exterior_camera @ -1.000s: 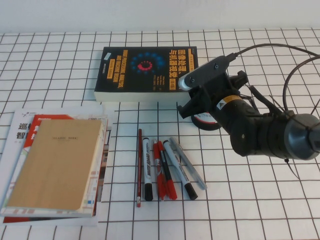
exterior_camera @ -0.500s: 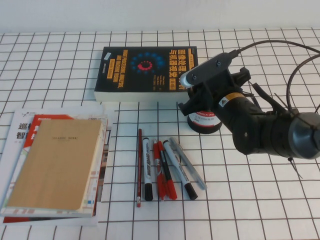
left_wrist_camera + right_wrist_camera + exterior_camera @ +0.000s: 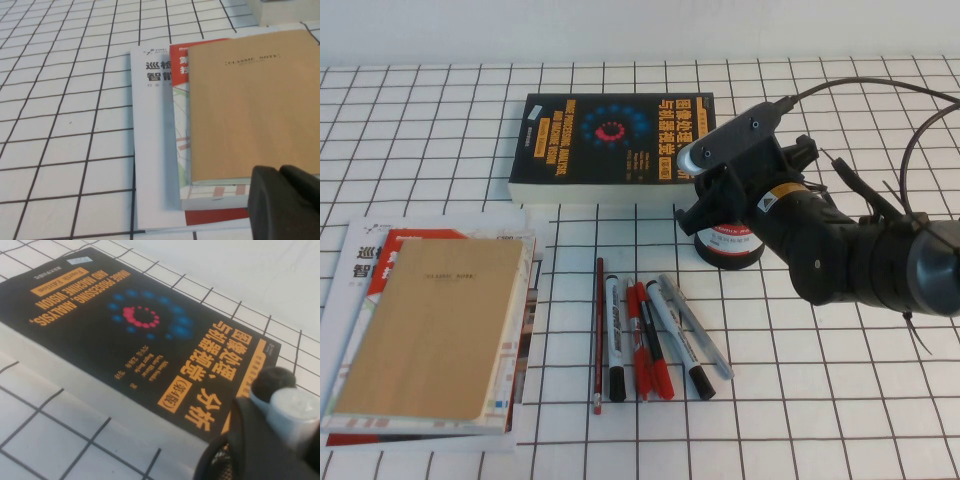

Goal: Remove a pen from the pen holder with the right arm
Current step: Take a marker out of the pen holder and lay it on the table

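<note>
One round black pen holder point(image 3: 730, 245) stands right of centre in the high view, below a dark book point(image 3: 612, 140). The right gripper point(image 3: 718, 205) sits over it, beside a grey pen point(image 3: 294, 410); whether it grips cannot be told. The left gripper point(image 3: 280, 175), jaws closed, hovers in front of a tan notebook point(image 3: 430, 330) at lower left.

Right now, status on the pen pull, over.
Left gripper parked shut in front of the tan notebook. Right gripper down over the pen holder, at a grey-capped pen; hold unconfirmed. Black book close behind holder; loose pens in front, apart.
</note>
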Controlling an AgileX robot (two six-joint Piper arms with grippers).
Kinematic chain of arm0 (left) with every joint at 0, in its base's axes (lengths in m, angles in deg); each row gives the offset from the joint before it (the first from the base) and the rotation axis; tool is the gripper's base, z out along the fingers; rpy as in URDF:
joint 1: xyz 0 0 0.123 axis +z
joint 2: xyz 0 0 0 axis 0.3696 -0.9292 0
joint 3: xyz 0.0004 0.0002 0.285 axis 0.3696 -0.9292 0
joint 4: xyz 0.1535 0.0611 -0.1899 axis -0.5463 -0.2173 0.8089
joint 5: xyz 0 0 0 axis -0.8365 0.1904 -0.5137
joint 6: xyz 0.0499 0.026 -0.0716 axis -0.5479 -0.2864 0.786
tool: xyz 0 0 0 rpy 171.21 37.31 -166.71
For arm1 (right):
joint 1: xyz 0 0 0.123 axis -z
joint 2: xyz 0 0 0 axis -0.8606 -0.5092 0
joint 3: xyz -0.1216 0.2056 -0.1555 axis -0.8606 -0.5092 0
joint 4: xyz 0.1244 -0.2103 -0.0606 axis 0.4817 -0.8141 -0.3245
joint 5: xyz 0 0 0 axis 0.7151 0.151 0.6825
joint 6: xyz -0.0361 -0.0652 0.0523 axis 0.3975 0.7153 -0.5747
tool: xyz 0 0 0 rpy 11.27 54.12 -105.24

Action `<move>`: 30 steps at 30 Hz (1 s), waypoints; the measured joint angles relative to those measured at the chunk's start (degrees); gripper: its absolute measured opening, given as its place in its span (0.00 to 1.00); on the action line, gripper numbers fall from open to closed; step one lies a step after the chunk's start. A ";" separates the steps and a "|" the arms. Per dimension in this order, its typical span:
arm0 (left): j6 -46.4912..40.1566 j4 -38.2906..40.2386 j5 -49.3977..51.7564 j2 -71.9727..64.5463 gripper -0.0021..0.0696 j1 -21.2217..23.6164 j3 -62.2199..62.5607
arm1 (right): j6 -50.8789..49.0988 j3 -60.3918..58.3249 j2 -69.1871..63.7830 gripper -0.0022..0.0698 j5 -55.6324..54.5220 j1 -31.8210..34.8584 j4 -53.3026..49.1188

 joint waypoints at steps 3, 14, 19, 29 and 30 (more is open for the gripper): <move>0.00 0.00 0.00 0.00 0.02 0.00 0.00 | 0.00 0.00 0.00 0.22 0.07 0.00 -0.15; 0.00 0.00 0.00 0.00 0.02 0.00 0.00 | 0.00 0.00 0.14 0.24 0.71 0.00 -0.37; 0.00 0.00 0.00 0.00 0.02 0.00 0.00 | -0.22 -1.49 0.17 0.37 1.72 0.00 -0.14; 0.00 0.00 0.00 0.00 0.02 0.00 0.00 | -0.45 -2.37 0.53 0.49 1.55 0.00 0.24; 0.00 0.00 0.00 0.00 0.02 0.00 0.00 | -0.45 -2.46 0.53 0.49 1.55 0.00 0.24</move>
